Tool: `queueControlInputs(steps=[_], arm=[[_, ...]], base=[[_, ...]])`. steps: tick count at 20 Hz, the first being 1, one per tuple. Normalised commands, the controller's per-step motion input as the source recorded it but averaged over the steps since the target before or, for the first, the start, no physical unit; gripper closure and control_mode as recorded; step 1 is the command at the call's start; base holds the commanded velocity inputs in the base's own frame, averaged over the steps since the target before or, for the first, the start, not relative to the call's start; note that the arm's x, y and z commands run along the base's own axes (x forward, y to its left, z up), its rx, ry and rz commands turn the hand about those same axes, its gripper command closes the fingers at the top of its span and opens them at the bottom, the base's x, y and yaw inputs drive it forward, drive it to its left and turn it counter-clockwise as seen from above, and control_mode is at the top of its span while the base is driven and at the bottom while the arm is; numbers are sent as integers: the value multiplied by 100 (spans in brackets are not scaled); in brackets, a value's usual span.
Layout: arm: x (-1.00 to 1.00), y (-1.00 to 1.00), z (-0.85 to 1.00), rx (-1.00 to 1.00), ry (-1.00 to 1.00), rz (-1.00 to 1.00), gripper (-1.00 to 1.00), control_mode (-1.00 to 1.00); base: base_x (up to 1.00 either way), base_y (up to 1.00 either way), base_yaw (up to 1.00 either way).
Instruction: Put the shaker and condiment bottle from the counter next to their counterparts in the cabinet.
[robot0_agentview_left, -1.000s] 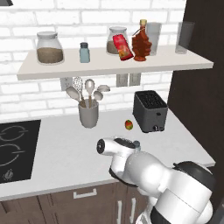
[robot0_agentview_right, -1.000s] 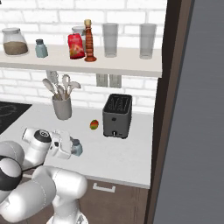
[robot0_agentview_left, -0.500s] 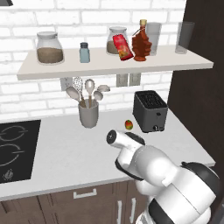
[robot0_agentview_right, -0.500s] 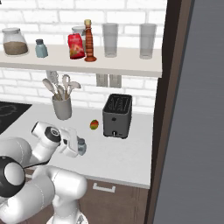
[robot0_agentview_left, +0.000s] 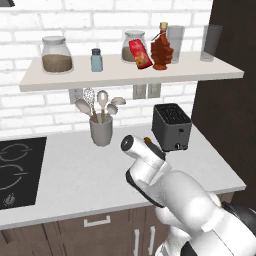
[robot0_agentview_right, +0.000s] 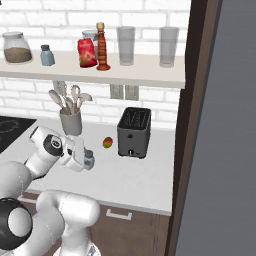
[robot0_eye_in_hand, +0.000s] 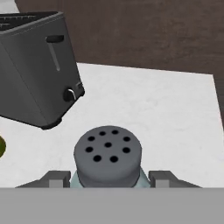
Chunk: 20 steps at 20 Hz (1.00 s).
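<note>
Gripper (robot0_eye_in_hand: 108, 180) closed around the shaker (robot0_eye_in_hand: 108, 157), raised off the counter (robot0_agentview_right: 130, 172).
A second ago the hand was lower and its jaws stood wider; now the fingers (robot0_eye_in_hand: 57, 178) press both sides of the shaker body and the arm is nearer the toaster (robot0_agentview_right: 133, 132). The shaker's lower part is cut off in the hand view. The condiment bottle (robot0_agentview_left: 161, 47) stands on the cabinet (robot0_agentview_left: 210, 72), touching the red container (robot0_agentview_left: 140, 54).
</note>
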Motion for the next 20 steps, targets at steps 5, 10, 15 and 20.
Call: queueControlInputs(steps=[5, 10, 15, 20], arm=[[-61, 38, 42, 0, -10, 20, 100, -100], [-38, 38, 49, 0, -9, 30, 100, -100], [-46, 28, 54, 0, -14, 30, 100, -100], [-51, 24, 56, -1, -24, 21, 100, -100]], base=[[0, 0, 0], [0, 0, 0], [0, 0, 0], [0, 0, 0]])
